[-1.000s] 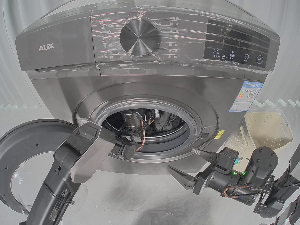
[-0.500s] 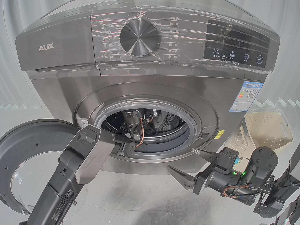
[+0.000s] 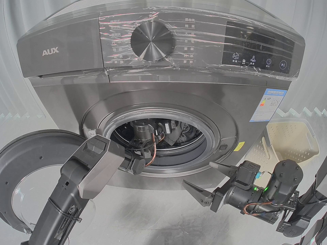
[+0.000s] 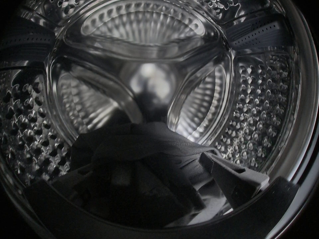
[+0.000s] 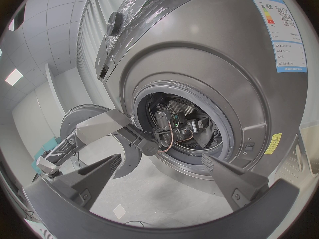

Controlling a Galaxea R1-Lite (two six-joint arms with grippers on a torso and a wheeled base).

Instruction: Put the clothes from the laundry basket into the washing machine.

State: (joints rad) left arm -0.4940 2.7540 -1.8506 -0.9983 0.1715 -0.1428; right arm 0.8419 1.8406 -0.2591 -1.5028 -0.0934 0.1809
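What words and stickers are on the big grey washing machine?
White brand logo, on the drawer front of the grey washing machine: a brand name, not quoted here.
Words around the round silver dial: too small to read.
Blue-and-white label: print too small.
Yellow sticker: too small.
Black touch panel: small icons, no readable words.

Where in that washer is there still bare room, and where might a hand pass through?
Bare: the drum walls and back above the dark clothes, which heap on its bottom. At the door opening, the left arm crowds the left and middle; the right part, beside the rim, looks free.
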